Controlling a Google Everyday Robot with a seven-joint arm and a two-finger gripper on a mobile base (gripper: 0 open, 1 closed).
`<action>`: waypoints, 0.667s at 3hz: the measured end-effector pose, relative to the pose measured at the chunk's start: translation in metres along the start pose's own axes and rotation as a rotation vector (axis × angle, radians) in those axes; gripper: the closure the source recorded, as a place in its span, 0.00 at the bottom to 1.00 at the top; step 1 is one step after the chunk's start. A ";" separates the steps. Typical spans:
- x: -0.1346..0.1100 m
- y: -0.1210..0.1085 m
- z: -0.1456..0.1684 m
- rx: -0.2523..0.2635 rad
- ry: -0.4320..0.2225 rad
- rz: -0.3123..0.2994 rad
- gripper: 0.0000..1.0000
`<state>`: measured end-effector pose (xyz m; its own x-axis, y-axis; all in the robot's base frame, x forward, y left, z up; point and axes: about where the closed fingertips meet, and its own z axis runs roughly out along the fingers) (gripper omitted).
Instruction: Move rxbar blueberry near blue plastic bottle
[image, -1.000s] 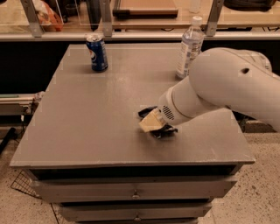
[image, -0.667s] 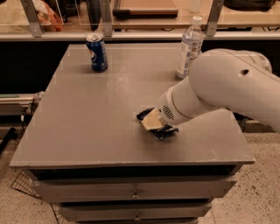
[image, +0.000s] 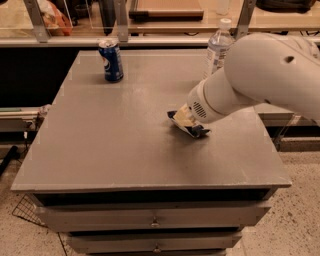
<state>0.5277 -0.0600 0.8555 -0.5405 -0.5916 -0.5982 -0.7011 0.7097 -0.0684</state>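
The rxbar blueberry (image: 196, 131) is a flat dark navy wrapper at the middle right of the grey table (image: 125, 130). My gripper (image: 183, 119) is down on it and shut on it, with the white arm (image: 260, 75) reaching in from the right. The bar sits low, at or just above the table top. The blue plastic bottle (image: 218, 49), clear with a white cap, stands upright at the back right of the table, behind the arm and partly hidden by it.
A blue soda can (image: 111, 60) stands upright at the back left of the table. A shelf with a glass front (image: 150, 30) runs behind the table. Drawers (image: 155, 220) sit below the table's front edge.
My gripper and the rxbar blueberry have moved together a little toward the back right, closer to the bottle. The can and the bottle have not moved.
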 end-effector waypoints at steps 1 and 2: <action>-0.021 -0.044 -0.009 0.037 -0.040 -0.085 1.00; -0.034 -0.083 -0.015 0.076 -0.063 -0.154 1.00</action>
<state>0.5972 -0.1041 0.8932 -0.3977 -0.6722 -0.6246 -0.7350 0.6408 -0.2216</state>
